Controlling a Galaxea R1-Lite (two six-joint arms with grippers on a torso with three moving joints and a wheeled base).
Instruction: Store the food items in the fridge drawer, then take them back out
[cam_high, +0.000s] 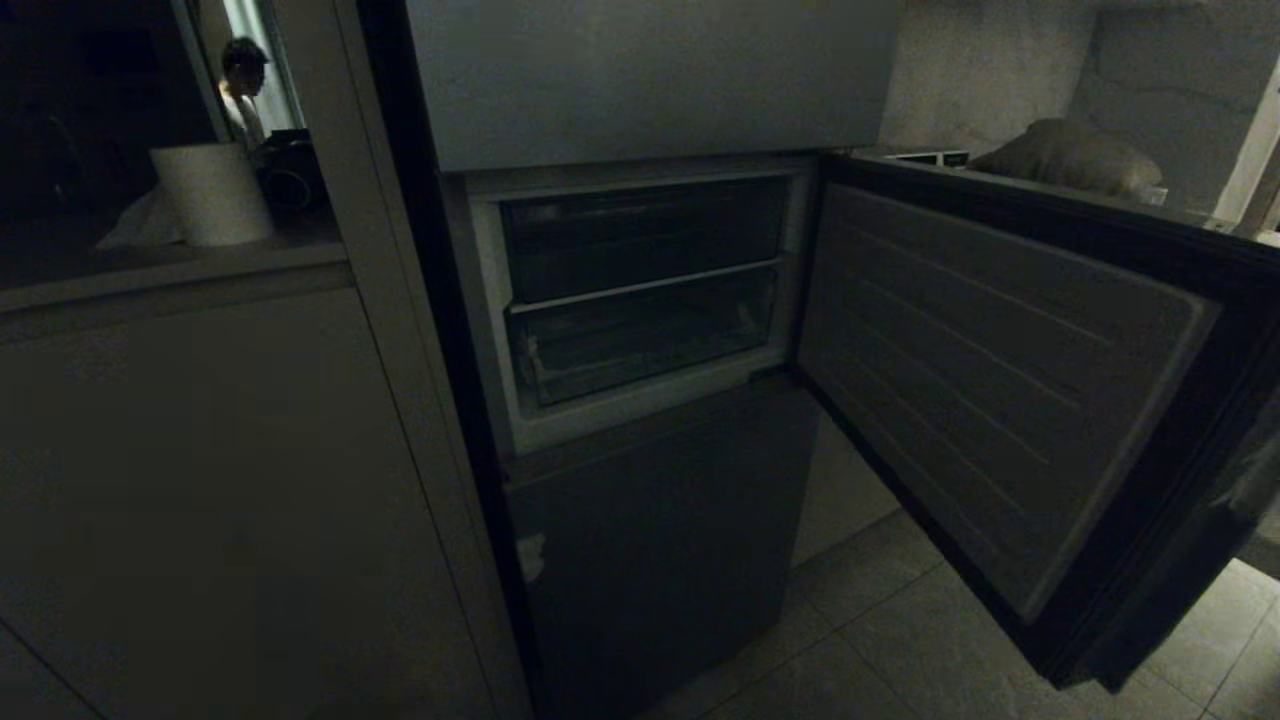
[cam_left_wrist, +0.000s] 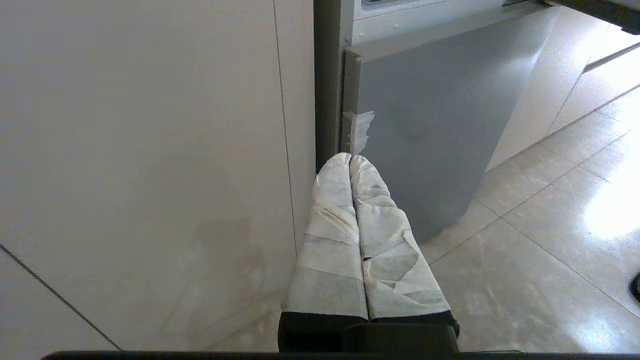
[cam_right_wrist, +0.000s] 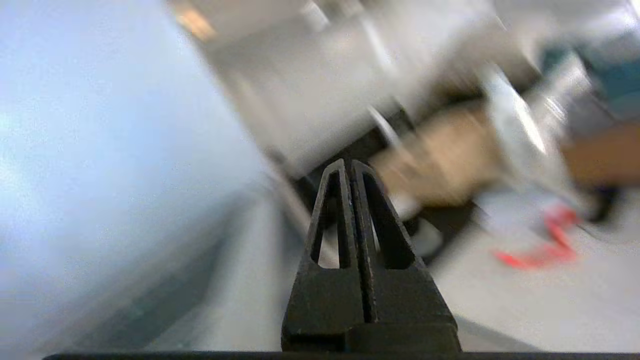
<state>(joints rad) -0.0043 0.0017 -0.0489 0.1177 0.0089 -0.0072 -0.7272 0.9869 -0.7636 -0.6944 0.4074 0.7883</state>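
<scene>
Fingers pressed flat together on my left gripper (cam_left_wrist: 351, 159), wrapped in pale tape, nothing between them; just past their tips stands the lower fridge door (cam_left_wrist: 430, 115) with a torn scrap of tape (cam_left_wrist: 359, 130) on its edge, a white cabinet panel (cam_left_wrist: 150, 150) alongside, tiled floor (cam_left_wrist: 540, 260) beneath. My right gripper (cam_right_wrist: 348, 164) is shut too, black fingers touching, empty, everything beyond them smeared to a blur. Up above, the fridge door (cam_high: 1000, 390) hangs wide open and the fridge drawer (cam_high: 645, 335) sits pushed in under the darker compartment (cam_high: 645, 235). Food items: I can't make any out.
</scene>
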